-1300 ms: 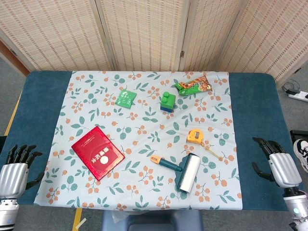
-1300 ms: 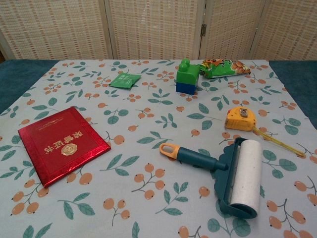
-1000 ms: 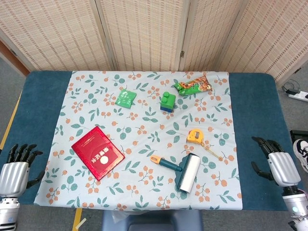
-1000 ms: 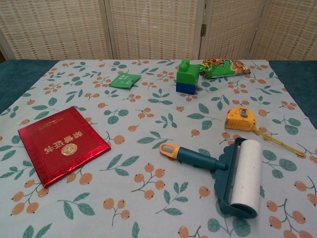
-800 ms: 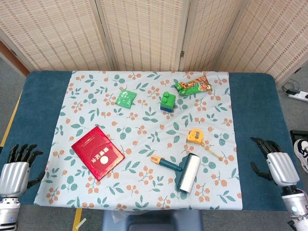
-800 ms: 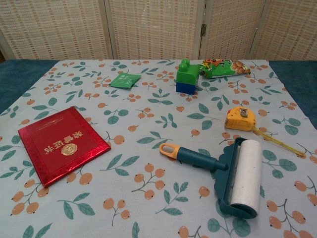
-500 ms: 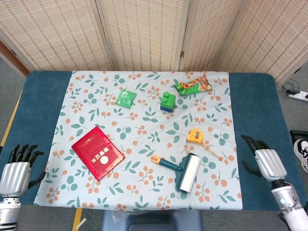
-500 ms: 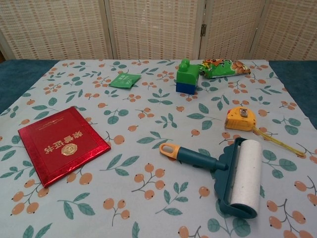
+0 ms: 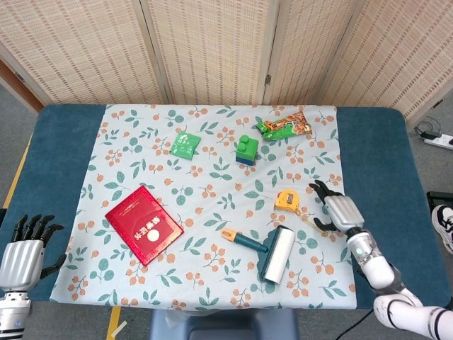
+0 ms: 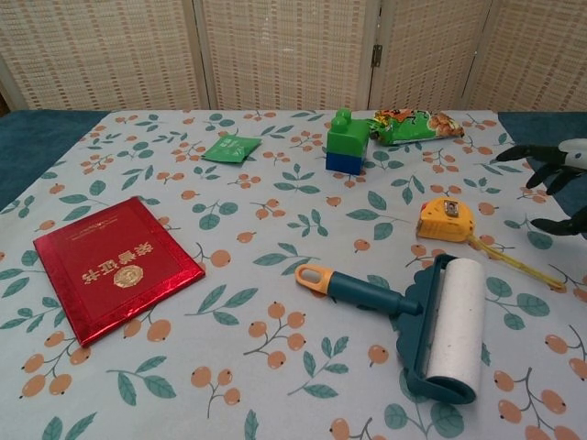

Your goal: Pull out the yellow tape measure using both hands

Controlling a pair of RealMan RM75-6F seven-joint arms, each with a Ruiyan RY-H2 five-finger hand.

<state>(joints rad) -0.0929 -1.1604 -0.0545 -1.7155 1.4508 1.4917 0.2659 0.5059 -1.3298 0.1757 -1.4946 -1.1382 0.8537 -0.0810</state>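
Tape measure [image 9: 287, 200] behind lint roller [image 9: 277, 253]; right hand [image 9: 338, 210] just right.

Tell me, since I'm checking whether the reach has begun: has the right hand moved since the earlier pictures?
Yes. The right hand has moved from the table's blue right edge leftward over the floral cloth, now close beside the yellow tape measure, fingers spread, holding nothing.

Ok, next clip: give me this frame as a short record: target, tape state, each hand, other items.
target: yellow tape measure, lying on the cloth
tape: short length already out, toward the right hand
right hand: open, above the tape's end, holding nothing
left hand: open, at the table's near left corner
other items: lint roller, red booklet, green block, snack packet, green sachet
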